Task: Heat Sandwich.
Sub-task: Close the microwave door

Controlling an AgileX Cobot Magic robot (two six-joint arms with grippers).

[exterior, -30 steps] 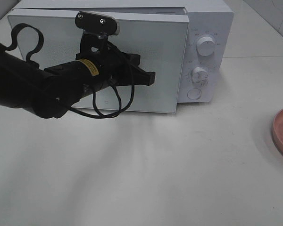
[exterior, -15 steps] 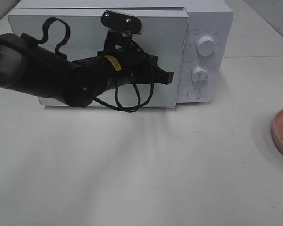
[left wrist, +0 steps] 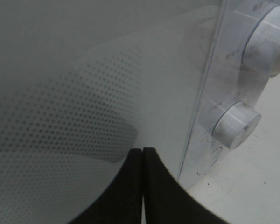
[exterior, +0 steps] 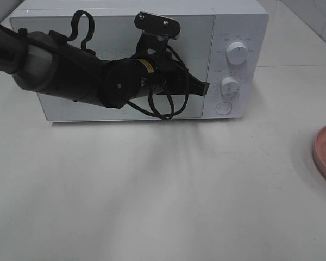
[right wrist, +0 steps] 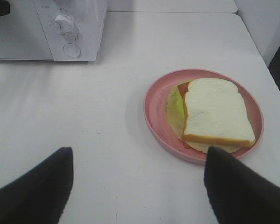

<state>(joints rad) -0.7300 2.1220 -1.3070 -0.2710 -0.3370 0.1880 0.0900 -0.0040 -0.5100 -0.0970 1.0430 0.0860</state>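
Pressing the microwave door (exterior: 114,32), left pincer (exterior: 205,87) closed.

The plate (exterior: 325,155) is cut off by the frame edge.

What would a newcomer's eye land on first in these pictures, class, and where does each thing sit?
First comes the black left arm stretched across the white microwave, its shut left gripper against the door's right edge beside the dials. Next is the sandwich on a pink plate, away on the table's right, with the open right gripper hovering before it.
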